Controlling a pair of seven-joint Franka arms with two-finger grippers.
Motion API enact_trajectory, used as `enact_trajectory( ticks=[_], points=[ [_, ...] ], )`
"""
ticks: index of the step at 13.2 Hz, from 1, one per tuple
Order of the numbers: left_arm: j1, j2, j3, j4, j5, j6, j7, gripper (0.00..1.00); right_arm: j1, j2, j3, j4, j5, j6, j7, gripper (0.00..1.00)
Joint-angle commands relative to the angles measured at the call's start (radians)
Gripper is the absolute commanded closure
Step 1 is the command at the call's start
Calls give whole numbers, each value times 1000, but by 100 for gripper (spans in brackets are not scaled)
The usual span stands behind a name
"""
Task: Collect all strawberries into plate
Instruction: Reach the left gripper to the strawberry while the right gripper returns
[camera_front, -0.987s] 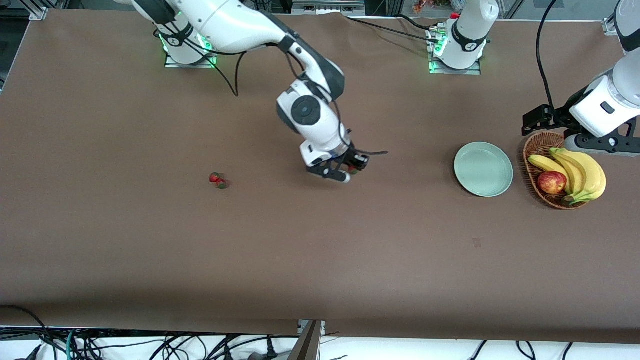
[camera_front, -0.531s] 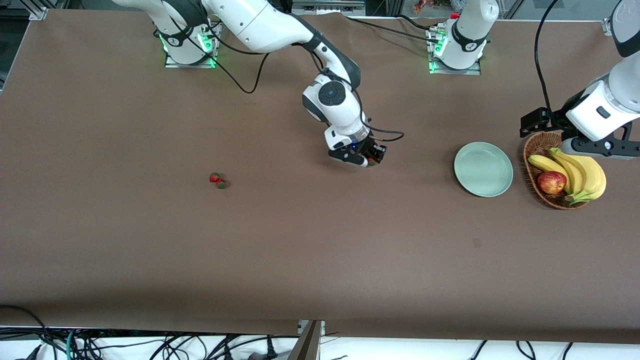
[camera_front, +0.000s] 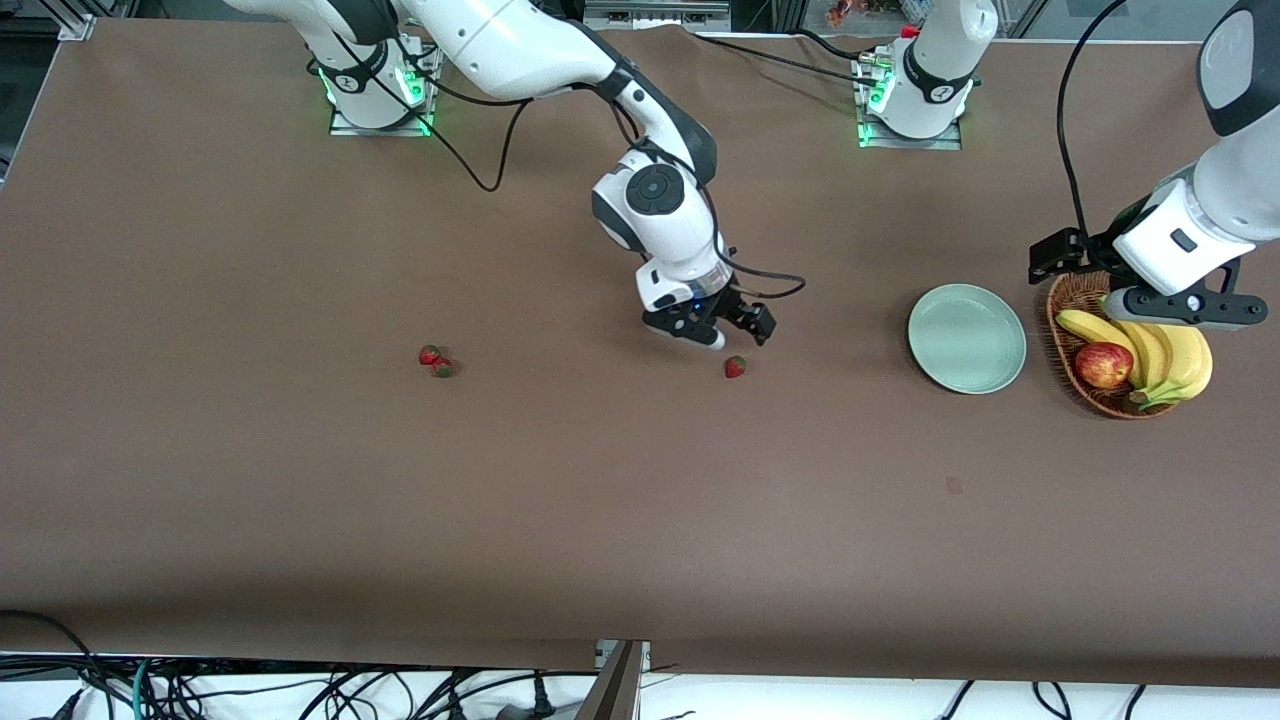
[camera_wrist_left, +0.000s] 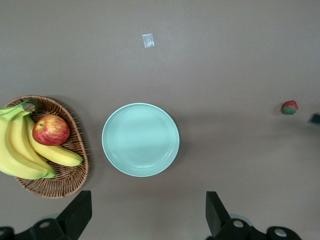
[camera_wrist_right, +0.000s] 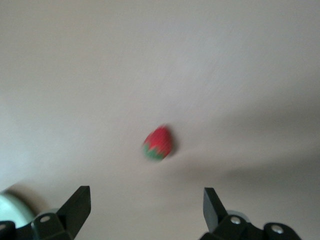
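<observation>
The high front camera faces both arm bases across the table (camera_front: 300, 520), while each wrist camera looks down, all three sharing one strawberry (camera_front: 735, 367).

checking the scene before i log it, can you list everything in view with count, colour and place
strawberries: three, red with green tops; one on the table under the right gripper, two together toward the right arm's end
plate: one, pale mint green, bare, beside the basket
basket: one, brown wicker, at the left arm's end
bananas: one yellow bunch, in the basket
apple: one, red-yellow, in the basket
table: brown
right gripper: open, above the lone strawberry
left gripper: open, high over the table, moving slowly
</observation>
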Motion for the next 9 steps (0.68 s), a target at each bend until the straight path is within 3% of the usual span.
enact_trajectory(
  ticks=[1, 2, 4, 6, 9],
  points=[
    [5, -12, -10, -54, -15, 47, 4, 0, -66, -102, -25, -19, 4, -217, -168, 1],
    [4, -12, -10, -69, -15, 61, 4, 0, -85, -126, -45, -19, 4, -287, -230, 0],
    [-9, -12, -18, -115, -16, 117, -12, 0, -95, -177, -151, -48, 4, -416, -339, 0],
    [-12, -7, -73, -164, -25, 197, -81, 0, -102, -209, -234, -94, 11, -466, -524, 0],
    [-12, 60, -218, -190, -32, 327, -285, 0, -157, -277, -292, -235, 12, -472, -860, 0]
  ],
)
